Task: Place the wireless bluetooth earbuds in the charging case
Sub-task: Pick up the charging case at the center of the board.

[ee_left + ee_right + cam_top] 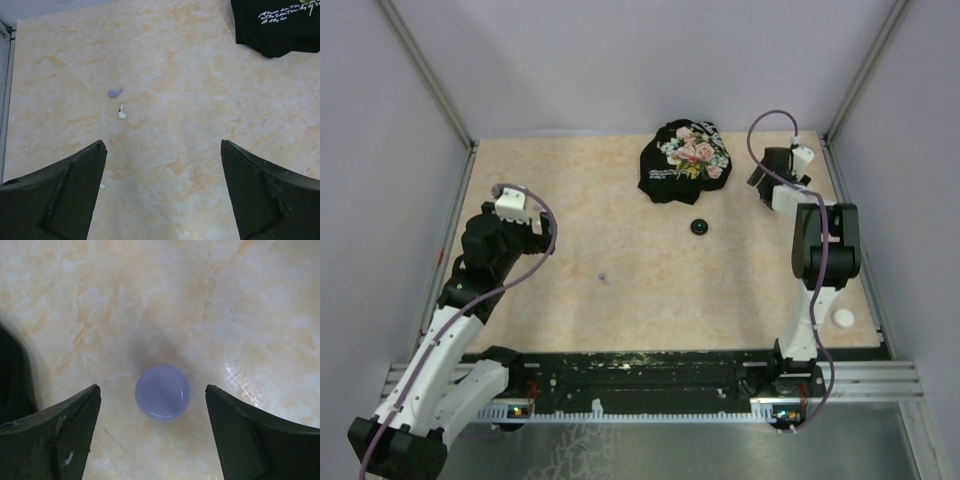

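Note:
In the left wrist view a lavender earbud point(115, 92) and a white earbud point(121, 112) lie close together on the beige table, ahead of my left gripper point(163, 145), which is open and empty. A tiny white piece point(102, 186) shows beside its left finger. In the top view a second lavender earbud is a faint speck point(603, 277), right of the left gripper point(548, 235). My right gripper point(151, 388) is open above a round lavender puck-shaped case point(163, 392), which lies between its fingers. In the top view the right gripper point(760, 180) hides this case. No black earbuds show.
A black floral cloth point(685, 160) lies at the back centre and also shows in the left wrist view point(280, 25). A black round puck point(699, 226) sits just in front of it. A white round puck point(842, 318) lies near the right arm's base.

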Controlling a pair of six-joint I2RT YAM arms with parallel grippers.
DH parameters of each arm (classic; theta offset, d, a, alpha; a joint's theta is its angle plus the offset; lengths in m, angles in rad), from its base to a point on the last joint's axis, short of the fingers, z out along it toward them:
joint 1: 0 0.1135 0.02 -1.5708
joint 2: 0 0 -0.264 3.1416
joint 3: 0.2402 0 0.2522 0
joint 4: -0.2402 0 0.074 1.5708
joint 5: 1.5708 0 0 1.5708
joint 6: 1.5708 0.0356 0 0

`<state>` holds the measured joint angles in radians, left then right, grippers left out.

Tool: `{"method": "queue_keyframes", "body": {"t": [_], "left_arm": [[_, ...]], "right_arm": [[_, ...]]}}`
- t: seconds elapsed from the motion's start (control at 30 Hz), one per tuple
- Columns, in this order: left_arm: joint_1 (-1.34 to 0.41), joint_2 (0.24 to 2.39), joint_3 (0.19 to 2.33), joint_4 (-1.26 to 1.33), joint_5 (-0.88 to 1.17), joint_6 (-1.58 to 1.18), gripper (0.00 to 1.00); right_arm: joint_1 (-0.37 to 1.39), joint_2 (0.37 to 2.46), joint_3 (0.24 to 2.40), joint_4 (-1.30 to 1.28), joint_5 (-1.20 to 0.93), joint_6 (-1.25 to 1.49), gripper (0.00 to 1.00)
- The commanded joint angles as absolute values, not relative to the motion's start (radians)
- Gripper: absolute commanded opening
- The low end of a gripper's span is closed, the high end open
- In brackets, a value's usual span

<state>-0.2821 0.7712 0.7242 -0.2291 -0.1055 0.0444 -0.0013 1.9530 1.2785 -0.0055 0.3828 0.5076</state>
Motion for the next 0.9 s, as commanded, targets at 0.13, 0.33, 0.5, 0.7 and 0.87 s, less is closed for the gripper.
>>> {"method": "queue_keyframes", "body": {"t": [0.13,0.33,0.5,0.7,0.87], "left_arm": [[-0.264,0.785,0.721,-0.209,-0.12,0.037,1.0],[-0.259,0.786,0.721,-0.209,-0.114,0.035,1.0],[-0.258,0.777,0.719,-0.211,-0.118,0.035,1.0],[-0.258,0.763,0.717,-0.212,-0.117,0.035,1.0],[-0.258,0.757,0.715,-0.212,-0.111,0.034,1.0]], "right_arm": [[-0.002,2.044,1.398,-0.078,0.455,0.574,0.73],[-0.002,2.085,1.462,-0.176,0.425,0.56,0.67],[-0.002,2.109,1.498,-0.223,0.423,0.529,0.61],[-0.002,2.108,1.488,-0.248,0.41,0.492,0.53],[-0.002,2.031,1.387,-0.225,0.396,0.44,0.49]]}}
